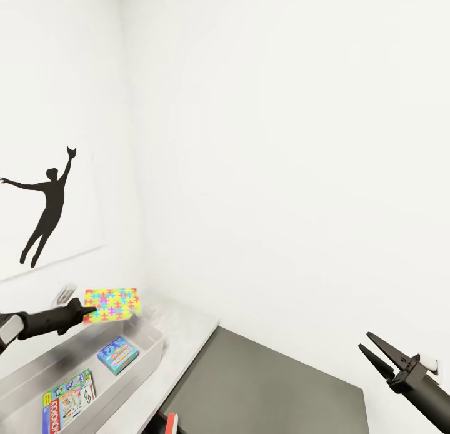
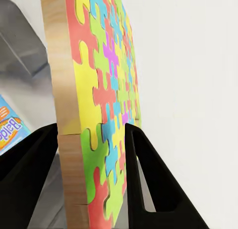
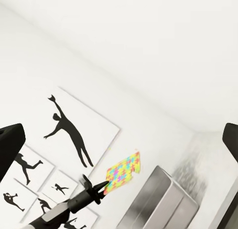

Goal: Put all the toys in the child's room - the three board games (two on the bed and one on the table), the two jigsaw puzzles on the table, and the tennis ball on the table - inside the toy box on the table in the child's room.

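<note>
My left gripper (image 1: 92,311) is shut on one edge of a jigsaw puzzle (image 1: 113,304), a thin square of yellow, pink, blue and green pieces. It holds the puzzle in the air over the far end of the grey toy box (image 1: 62,360), which stands on the table (image 1: 184,340). In the left wrist view the puzzle (image 2: 99,110) sits between both black fingers (image 2: 153,184). A green Monopoly board game (image 1: 69,401) and a blue printed game box (image 1: 117,354) lie inside the toy box. My right gripper (image 1: 367,344) hangs open at the lower right, holding nothing.
A lower cabinet with a dark grey top (image 1: 269,384) stands right of the table, against the white wall. A black silhouette picture (image 1: 47,202) hangs on the left wall. Something red-edged (image 1: 170,423) peeks in at the table's near end.
</note>
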